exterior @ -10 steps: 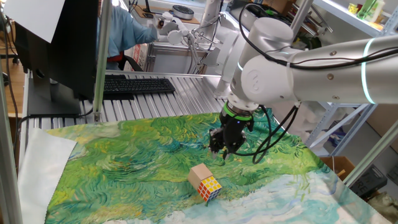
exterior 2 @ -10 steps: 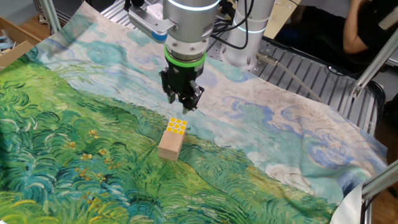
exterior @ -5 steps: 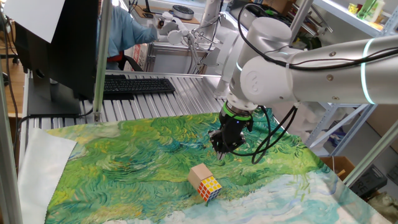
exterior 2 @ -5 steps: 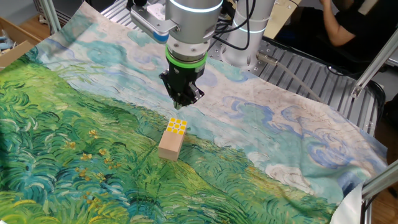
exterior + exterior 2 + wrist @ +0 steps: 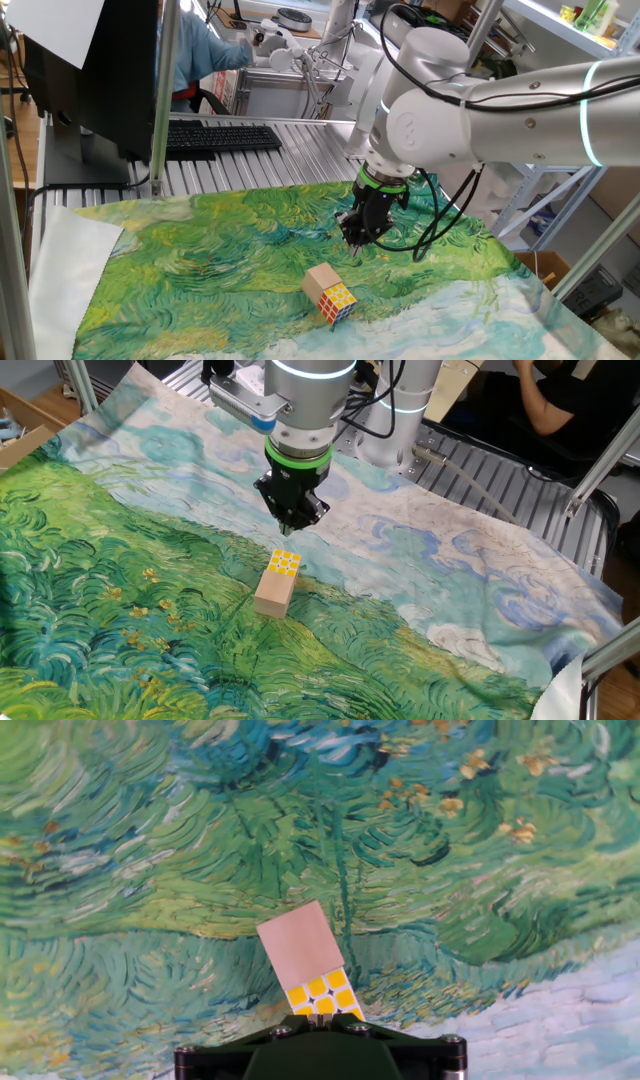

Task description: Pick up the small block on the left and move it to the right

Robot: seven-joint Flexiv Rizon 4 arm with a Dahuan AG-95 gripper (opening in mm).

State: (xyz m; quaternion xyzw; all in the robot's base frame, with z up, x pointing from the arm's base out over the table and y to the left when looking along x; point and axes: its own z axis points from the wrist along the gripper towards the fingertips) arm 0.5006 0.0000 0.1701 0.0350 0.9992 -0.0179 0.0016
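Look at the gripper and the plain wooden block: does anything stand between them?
Yes. The puzzle cube sits flush against the wooden block, on the side nearer the gripper. In the hand view the puzzle cube is closest to the fingers, with the block just beyond it.

The small block [image 5: 270, 596] and the puzzle cube [image 5: 285, 564] stood touching, side by side, near the middle of the surface [image 5: 120, 620], on the cloth [image 5: 450, 610] that covered it. The hand [image 5: 293, 525] hung above the surface, roughly over the puzzle cube, touching neither it nor the block. A keyboard [image 5: 220, 137] lay off the cloth, beyond the surface's far edge.
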